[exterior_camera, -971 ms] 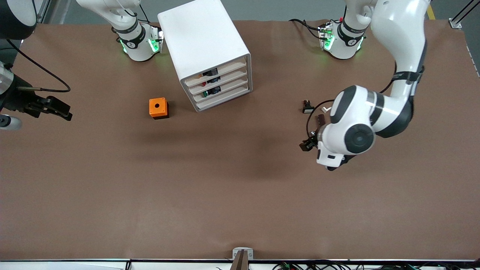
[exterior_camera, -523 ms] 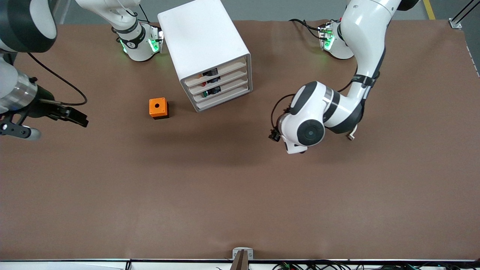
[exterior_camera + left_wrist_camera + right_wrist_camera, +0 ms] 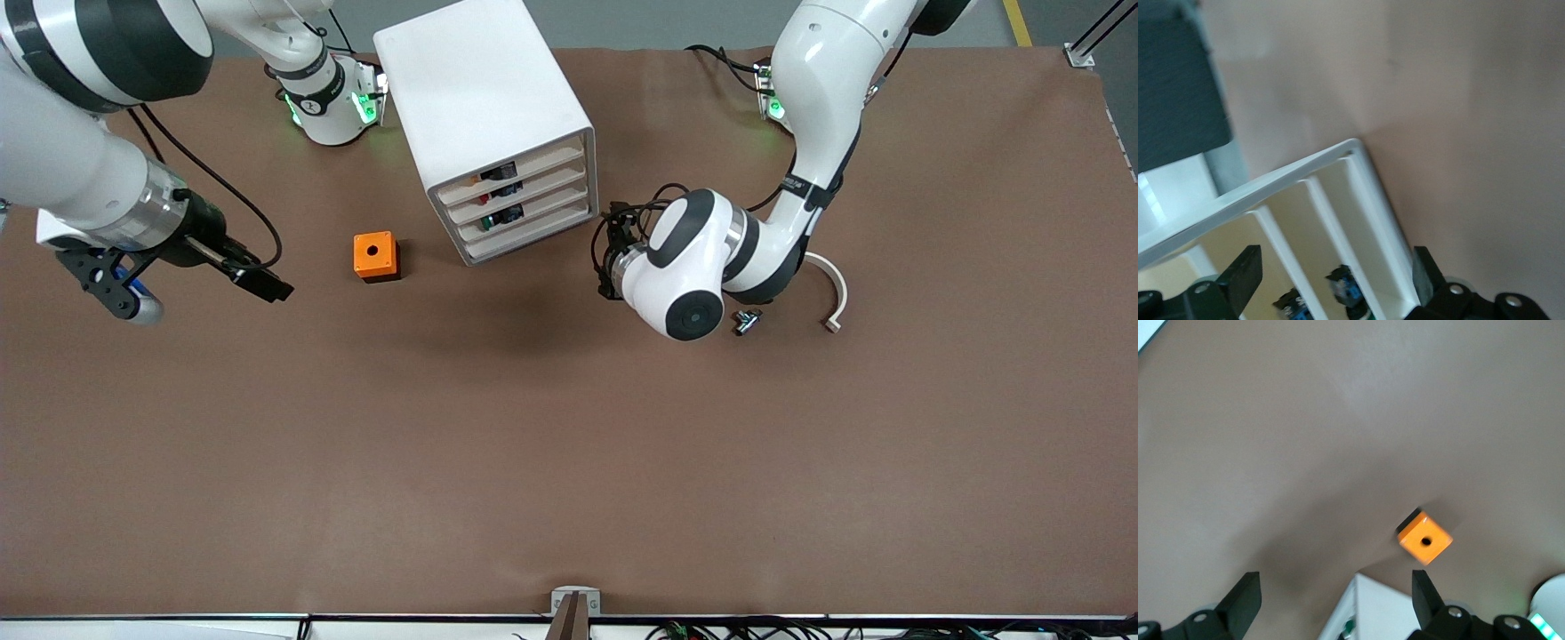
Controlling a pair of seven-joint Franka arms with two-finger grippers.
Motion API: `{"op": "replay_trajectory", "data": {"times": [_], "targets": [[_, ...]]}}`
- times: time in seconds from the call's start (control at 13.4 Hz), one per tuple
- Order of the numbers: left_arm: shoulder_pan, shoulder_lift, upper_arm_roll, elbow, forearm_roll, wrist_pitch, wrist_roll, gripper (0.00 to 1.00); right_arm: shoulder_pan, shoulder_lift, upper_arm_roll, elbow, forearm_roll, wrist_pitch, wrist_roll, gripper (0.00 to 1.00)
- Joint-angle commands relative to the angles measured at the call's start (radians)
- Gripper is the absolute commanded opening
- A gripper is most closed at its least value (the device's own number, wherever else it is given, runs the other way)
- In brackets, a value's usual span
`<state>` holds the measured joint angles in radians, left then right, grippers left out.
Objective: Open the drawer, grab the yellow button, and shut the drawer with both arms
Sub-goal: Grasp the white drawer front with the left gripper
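The white cabinet (image 3: 498, 124) stands near the robots' bases, its four cream-fronted drawers all shut; the top drawer (image 3: 520, 173) is the one to open. Small dark parts show at the drawer fronts, but I cannot tell which is the button, so it is judged to lie inside the cabinet. The left gripper (image 3: 612, 258) sits just beside the cabinet's front corner toward the left arm's end, fingers (image 3: 1245, 273) spread wide and holding nothing, probably lining up on the drawer front. The right gripper (image 3: 258, 280) hovers over bare table toward the right arm's end, also wide open and empty, the orange box (image 3: 376, 256) between it and the cabinet; likely placed to pick once the drawer is out. The brown table (image 3: 569, 444) is a plain matte sheet, with a small metal part (image 3: 745, 320) and a curved white strip (image 3: 834, 298) lying near the left arm
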<state>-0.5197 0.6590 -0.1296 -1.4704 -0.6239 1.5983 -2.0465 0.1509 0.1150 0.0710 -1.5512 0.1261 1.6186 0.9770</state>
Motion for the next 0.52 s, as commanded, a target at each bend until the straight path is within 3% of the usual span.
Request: {"op": "replay_trajectory", "data": {"times": [0.0,0.22,0.45], "targets": [[0.004,0.019,0.001,0.015,-0.120,-0.070,-0.168,0.99,0.012,-0.006,0.003,0.007,0.061,-0.008,0.132,1.00],[-0.023,0.031,0.001,0.015,-0.203,-0.072,-0.337,0.95,0.016,-0.003,0.001,0.007,0.203,0.001,0.316,1.00],[-0.031,0.067,-0.001,0.016,-0.322,-0.132,-0.359,0.91,0.036,0.003,0.003,0.007,0.218,0.010,0.391,1.00]]}}
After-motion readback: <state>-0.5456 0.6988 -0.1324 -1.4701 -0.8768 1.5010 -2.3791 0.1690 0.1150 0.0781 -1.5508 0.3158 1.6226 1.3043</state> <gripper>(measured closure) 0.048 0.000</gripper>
